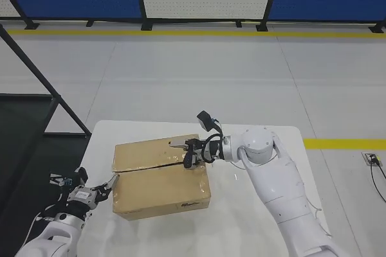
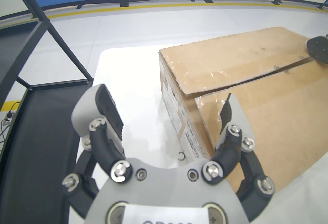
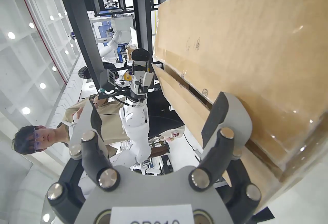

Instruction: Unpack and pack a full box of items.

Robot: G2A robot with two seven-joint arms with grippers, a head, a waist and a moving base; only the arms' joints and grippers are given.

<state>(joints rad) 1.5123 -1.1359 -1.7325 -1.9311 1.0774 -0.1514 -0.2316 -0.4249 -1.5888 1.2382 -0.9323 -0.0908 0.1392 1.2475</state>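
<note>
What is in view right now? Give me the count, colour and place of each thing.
cardboard box: one, brown, mid-table, top flaps shut along a seam
table: one, white, under the box
rack frame: one, black, on the floor by the table's left side
partition panels: several, blue and white, along the far floor edge
left gripper: one, silver and black, open, at the box's left end
right gripper: one, silver and black, open, over the seam's right end
</note>
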